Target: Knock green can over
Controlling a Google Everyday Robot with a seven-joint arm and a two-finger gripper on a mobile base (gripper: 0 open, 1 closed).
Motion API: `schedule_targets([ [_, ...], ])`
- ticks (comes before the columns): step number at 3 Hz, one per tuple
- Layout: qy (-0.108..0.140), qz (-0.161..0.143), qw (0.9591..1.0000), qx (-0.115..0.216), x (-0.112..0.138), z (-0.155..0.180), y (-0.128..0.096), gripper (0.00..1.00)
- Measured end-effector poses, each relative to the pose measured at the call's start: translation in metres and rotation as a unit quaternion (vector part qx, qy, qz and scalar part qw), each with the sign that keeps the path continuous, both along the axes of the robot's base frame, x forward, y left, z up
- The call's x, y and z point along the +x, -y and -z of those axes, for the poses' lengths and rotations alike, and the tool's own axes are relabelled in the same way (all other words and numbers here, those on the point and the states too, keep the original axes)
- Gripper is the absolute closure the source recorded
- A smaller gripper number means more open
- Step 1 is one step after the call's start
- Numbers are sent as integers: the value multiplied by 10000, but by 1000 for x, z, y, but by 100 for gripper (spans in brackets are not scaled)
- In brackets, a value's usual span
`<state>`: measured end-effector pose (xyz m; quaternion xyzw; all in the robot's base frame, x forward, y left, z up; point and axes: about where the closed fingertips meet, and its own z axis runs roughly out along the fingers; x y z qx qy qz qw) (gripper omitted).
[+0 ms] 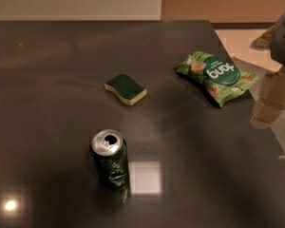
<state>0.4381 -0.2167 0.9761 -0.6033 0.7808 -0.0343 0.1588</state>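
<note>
Dark glossy surface [47,80], lamp glare in spots.

Green can [109,158] stands upright at near-centre, slightly left, on its base. Long axis vertical, silver top with the drinking hole facing up. Sides dented, body leaning a touch. Nothing touches it, so it reads as not yet knocked over.

Green-and-yellow sponge [126,88] lies flat farther back, well apart from the can. Light green snack bag [217,76] lies flat near the right rear edge, print upside down.

End effector [270,101] hangs at the far right edge of the view, beyond the snack bag and well apart from the can. It holds nothing I can make out, and it stands fully open.

Judgement: approach not begun. A sideways push high on the can should topple it.
</note>
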Motion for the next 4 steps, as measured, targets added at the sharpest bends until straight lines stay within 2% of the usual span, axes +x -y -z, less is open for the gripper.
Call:
schedule_targets([
  [2, -14, -62, 10000, 31, 0, -2, -5, 0],
  [3, -43, -355, 9989, 312, -2, -1, -23, 0],
  [4, -191, -840, 9934, 754, -10, 10, -58, 0],
])
